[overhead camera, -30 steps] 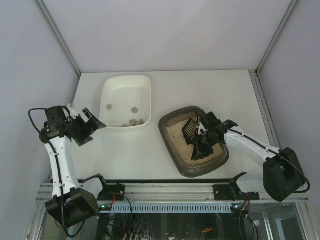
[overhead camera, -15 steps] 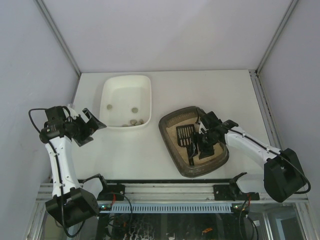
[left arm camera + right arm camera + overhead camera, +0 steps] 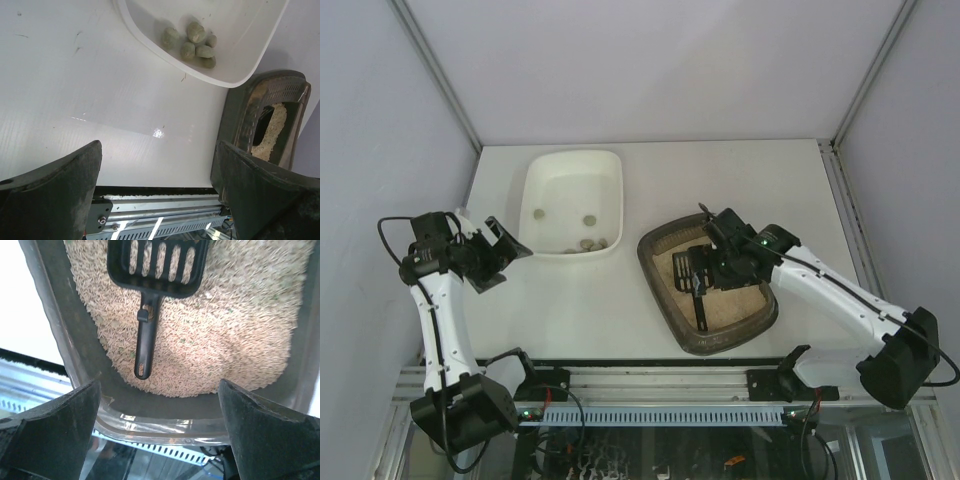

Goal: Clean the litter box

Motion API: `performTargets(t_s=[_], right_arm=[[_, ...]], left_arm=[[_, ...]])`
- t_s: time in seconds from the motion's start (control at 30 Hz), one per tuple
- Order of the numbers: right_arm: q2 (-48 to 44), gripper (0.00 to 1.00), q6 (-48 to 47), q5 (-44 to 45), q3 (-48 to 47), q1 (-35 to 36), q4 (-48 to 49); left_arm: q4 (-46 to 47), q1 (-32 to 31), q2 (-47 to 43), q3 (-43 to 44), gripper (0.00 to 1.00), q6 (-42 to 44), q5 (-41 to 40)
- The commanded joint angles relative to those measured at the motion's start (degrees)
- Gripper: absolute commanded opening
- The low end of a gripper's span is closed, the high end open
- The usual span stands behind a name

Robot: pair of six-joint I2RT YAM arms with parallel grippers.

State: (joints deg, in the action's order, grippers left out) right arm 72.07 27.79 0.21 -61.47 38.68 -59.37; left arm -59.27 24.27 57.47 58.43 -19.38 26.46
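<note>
Lying loose in litter box [image 3: 75,357], scoop [image 3: 148,325].

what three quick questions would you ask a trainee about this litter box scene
1. True or false: the right gripper is shut on the scoop.
2. Fill in the blank: the scoop lies on the ___ inside the litter box.
3. Where are the lumps? A, in the white tray. B, in the litter box. C, in the scoop.

Key: 1 false, its fingers stand wide apart above the scoop. 2 litter. 3 A.
</note>
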Motion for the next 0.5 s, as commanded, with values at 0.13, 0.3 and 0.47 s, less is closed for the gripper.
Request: performTargets(t_s=[0.13, 0.3, 0.47], right_arm=[[-6.23, 1.00, 0.97, 16.99, -3.69, 6.74, 1.74], [-12.35, 1.00, 1.30, 18.66, -4.65, 4.23, 7.98], [-18.25, 1.00, 1.00, 27.41, -5.52, 3.99, 11.83]], left_arm=[[0.51, -0.14, -1.86, -1.86, 1.00, 1.85, -1.88], [0.80, -0.12, -4.19, -2.49, 1.00, 3.40, -3.46], [3.99, -0.08, -9.05, -5.65, 1.00, 4.93, -7.10]])
